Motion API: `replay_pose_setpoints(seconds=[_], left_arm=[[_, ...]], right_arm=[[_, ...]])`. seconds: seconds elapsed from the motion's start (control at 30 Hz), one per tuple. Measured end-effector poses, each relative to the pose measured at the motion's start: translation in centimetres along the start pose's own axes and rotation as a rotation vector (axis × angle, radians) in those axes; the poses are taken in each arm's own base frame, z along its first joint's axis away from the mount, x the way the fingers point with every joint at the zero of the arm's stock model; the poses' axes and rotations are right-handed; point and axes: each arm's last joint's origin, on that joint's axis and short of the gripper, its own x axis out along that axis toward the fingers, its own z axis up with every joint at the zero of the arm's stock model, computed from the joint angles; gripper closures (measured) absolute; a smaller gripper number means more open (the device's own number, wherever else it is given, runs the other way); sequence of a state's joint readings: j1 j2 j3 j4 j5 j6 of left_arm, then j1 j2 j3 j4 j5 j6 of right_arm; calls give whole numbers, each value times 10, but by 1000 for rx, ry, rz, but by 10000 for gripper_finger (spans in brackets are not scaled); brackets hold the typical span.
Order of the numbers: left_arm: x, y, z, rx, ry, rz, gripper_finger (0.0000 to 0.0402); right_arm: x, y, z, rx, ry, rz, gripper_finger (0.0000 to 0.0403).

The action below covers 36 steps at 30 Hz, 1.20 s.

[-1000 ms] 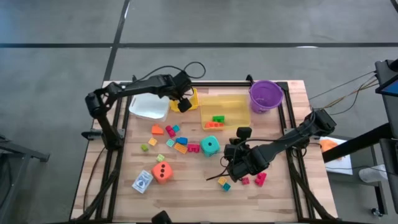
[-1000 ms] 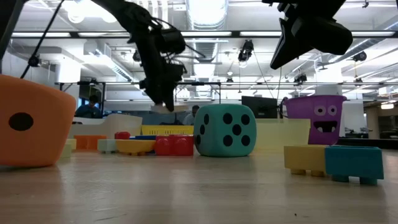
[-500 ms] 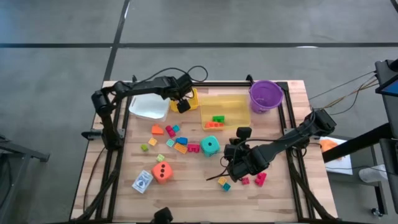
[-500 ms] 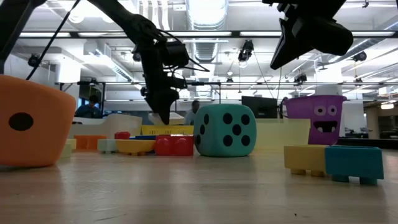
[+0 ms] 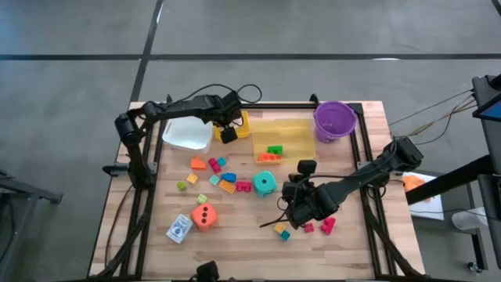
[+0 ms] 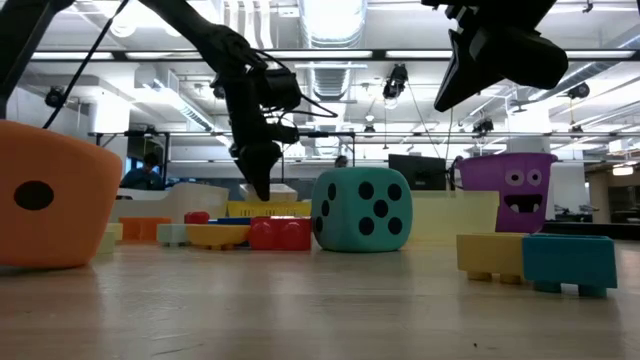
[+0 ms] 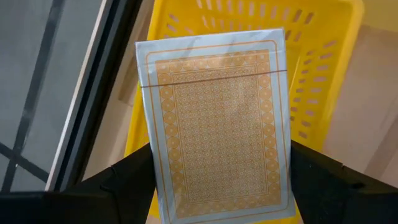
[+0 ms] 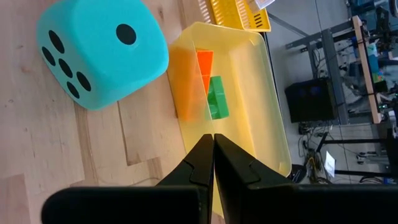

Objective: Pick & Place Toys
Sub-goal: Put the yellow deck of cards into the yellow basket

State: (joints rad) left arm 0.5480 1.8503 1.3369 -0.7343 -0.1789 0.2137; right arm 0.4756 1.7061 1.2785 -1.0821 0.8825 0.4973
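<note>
Left gripper (image 5: 228,133) clamping an orange-patterned card box (image 7: 217,121) over the slotted yellow basket (image 7: 323,68) at far left-centre, clear yellow bin (image 5: 285,141) holding green (image 5: 275,149) and orange (image 5: 268,157) bricks, right gripper (image 5: 296,205) pinched closed, empty, near right, teal die (image 5: 264,184) mid-table.

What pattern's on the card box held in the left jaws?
Orange lattice with a pale border on the flat card box; left wrist view.

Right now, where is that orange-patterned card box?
The orange-patterned card box is held in the left end effector at the table's far side, over the small yellow basket.
</note>
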Motion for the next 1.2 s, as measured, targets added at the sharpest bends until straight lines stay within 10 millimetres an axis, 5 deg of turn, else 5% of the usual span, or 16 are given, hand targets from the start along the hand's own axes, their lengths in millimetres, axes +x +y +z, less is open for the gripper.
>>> replay_pose_setpoints(seconds=[1.2], left_arm=[[14,-15,-15,36,56,-153,107]], right_arm=[[0,0,0,-4,0,0,394]])
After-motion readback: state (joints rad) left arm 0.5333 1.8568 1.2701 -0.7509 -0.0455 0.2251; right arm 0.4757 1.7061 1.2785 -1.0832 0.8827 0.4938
